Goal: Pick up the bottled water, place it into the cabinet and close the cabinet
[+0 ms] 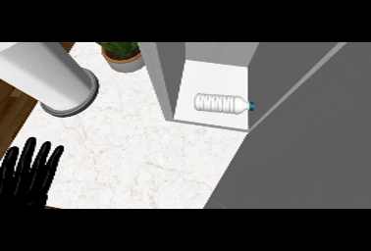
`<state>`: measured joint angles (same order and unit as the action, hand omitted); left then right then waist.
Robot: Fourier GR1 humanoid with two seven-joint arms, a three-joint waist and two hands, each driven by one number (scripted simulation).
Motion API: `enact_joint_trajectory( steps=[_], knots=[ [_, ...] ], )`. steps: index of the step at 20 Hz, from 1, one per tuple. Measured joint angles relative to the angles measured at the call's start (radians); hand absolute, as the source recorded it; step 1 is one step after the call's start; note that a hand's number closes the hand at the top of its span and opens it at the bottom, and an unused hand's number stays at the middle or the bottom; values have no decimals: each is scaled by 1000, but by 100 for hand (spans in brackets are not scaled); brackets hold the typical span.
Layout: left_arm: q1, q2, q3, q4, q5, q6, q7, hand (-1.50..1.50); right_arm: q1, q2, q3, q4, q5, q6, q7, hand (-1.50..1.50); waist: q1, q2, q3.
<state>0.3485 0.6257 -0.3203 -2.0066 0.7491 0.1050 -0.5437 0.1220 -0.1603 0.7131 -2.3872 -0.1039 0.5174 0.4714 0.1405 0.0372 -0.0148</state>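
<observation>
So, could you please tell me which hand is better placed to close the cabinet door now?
Hard to favour either: only the left hand shows, resting open at the lower left, far from the grey door at the right. The bottled water already lies inside the cabinet.

Cut edges and hidden parts at the bench

The left hand point(27, 171) shows only its straight, upright fingers at the lower left — palm and forearm run out past the picture's edge, and the right hand appears nowhere. The potted plant point(123, 55) is clipped at the top, so only its lower leaves and pot show. The big white cylinder point(45, 73) is cut off at the upper left; what it is cannot be told. The grey cabinet door point(304, 137) fills the right side and hides the bench point(145, 157) behind it — its far edges lie out of frame. The water bottle point(223, 103) lies inside the cabinet point(163, 73), no label showing on it, the cabinet's top cropped.
</observation>
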Motion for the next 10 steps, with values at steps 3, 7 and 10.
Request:
enact_joint_trajectory(
  steps=[3,7,10],
  knots=[
    [-9,8,4,-3,2,-17,-1,-150,16,11,1,37,-125,20,26,150,22,10,-1],
    [-8,17,12,-3,6,-29,2,-150,27,16,3,71,-236,13,46,150,23,7,0],
    [-2,20,22,0,10,-30,-1,-150,53,18,-23,73,-265,-24,26,150,6,4,1]
  ],
)
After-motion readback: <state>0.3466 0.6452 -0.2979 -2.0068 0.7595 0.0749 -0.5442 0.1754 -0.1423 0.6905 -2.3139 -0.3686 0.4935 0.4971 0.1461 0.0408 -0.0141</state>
